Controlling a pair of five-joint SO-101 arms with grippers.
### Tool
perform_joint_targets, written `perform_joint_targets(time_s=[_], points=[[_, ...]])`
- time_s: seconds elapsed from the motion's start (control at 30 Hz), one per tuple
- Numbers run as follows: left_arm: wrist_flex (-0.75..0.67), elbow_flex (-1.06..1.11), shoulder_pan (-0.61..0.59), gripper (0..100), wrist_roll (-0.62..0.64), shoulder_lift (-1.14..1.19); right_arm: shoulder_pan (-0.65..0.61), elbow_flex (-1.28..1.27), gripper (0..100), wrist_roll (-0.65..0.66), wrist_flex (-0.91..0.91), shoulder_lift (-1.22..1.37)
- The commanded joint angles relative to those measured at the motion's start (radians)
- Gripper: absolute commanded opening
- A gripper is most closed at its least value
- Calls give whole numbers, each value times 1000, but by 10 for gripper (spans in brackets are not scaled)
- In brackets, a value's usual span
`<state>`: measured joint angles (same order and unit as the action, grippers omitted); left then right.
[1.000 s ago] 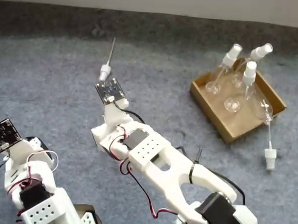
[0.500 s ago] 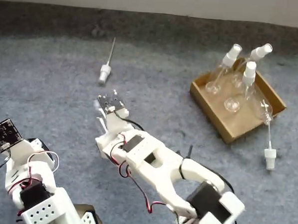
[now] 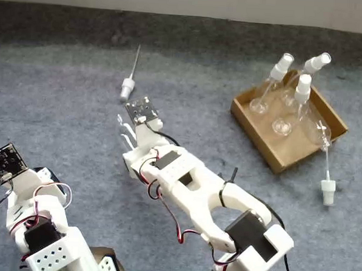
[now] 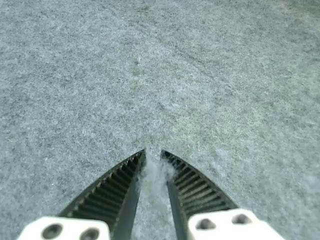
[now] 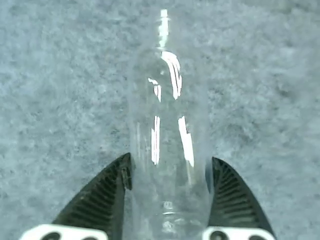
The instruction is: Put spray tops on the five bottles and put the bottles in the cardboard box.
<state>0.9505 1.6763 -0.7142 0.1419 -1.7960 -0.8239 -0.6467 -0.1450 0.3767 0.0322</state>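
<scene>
Near the spray top (image 3: 128, 86), holding a clear bottle (image 5: 167, 100) in right gripper (image 5: 170, 161), probably for capping; left gripper (image 4: 152, 152) narrow, empty.

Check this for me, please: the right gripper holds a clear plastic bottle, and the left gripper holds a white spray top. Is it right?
Not quite. The left gripper holds nothing: the left wrist view shows its jaws shut, empty, over bare grey carpet. The right gripper does hold the clear plastic bottle. A white spray top lies loose on the carpet.
</scene>
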Motion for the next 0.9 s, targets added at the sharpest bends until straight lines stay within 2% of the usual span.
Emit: perform_joint_targets(time_s=[0.0, 0.13, 0.3, 0.53, 0.73, 0.87], points=[[5, 19, 18, 5, -8, 1, 25, 54, 94, 55, -16, -18], [5, 19, 18, 5, -8, 1, 33, 12, 94, 60, -15, -105], [5, 19, 18, 5, -8, 1, 77, -88, 96, 60, -10, -338], [5, 19, 18, 5, -8, 1, 209, -38, 98, 61, 326, -590], [20, 19, 18, 5, -8, 1, 292, 94, 98, 64, 575, -634], [32, 19, 18, 5, -8, 1, 351, 117, 98, 196, 651, -642]])
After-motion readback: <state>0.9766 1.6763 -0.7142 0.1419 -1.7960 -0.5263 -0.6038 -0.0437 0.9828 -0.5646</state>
